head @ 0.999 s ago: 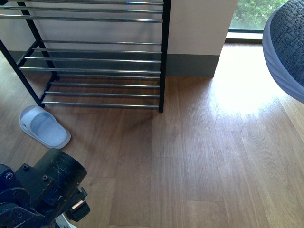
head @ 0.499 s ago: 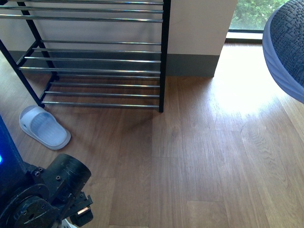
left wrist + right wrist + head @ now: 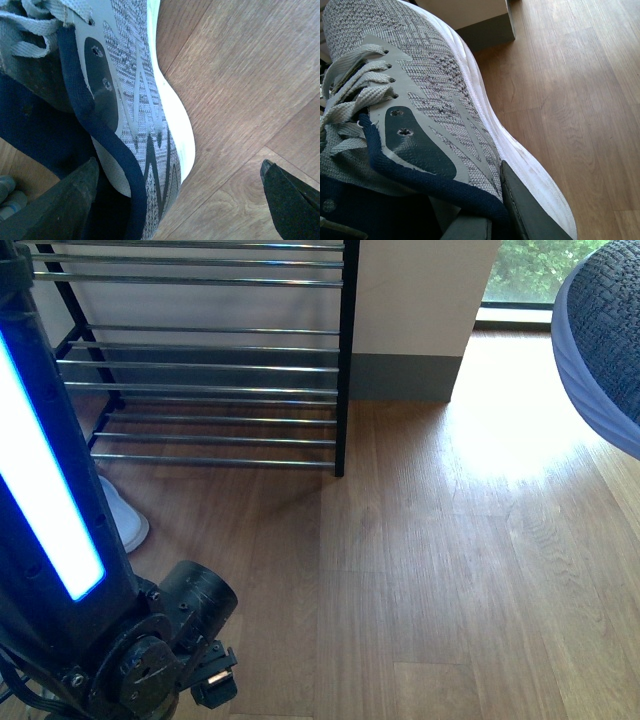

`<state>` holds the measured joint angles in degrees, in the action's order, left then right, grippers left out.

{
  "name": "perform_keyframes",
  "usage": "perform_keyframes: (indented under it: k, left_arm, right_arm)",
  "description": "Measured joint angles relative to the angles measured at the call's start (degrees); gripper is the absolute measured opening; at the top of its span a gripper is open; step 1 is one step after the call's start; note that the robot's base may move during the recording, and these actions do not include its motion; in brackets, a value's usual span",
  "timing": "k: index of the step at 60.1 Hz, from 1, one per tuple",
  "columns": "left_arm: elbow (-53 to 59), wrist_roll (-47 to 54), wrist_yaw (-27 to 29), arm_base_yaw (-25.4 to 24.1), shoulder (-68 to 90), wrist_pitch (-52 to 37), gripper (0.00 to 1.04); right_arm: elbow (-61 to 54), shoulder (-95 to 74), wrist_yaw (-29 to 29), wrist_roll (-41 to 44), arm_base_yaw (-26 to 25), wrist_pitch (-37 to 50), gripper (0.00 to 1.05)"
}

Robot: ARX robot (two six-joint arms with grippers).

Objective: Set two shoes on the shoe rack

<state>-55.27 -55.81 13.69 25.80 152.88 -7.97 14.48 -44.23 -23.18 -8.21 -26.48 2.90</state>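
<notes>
One clamped, one straddled
Right gripper (image 3: pixel 495 220) grips the right sneaker (image 3: pixel 430 95) by its collar, well right of the shoe rack (image 3: pixel 346 360); left gripper (image 3: pixel 180 195), nearer it, gapes astride the left sneaker (image 3: pixel 142 115) side wall

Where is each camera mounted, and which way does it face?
Front: on the body, facing down and ahead at floor and shoe rack; left arm shows lower left.
Left wrist: on the left arm, facing a sneaker and floor; open left gripper straddles the sneaker's side.
Right wrist: on the right arm, facing along a second sneaker, gripped by the right gripper.
Shared: front and right wrist both show the wall corner and, apparently, that second sneaker.
</notes>
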Motion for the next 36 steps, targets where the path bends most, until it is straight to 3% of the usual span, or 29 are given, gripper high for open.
perform_keyframes:
  k: [24, 36]
  left_arm:
    - [-4.9, -2.4, 2.3, 0.3, 5.9, 3.8, 0.95]
    - [-6.5, -2.6, 2.9, 0.4, 7.2, 4.2, 0.70]
  right_arm:
    - [0.0, 0.0, 0.0, 0.0, 0.0, 0.0, 0.01]
    - [0.0, 0.0, 0.0, 0.0, 0.0, 0.0, 0.01]
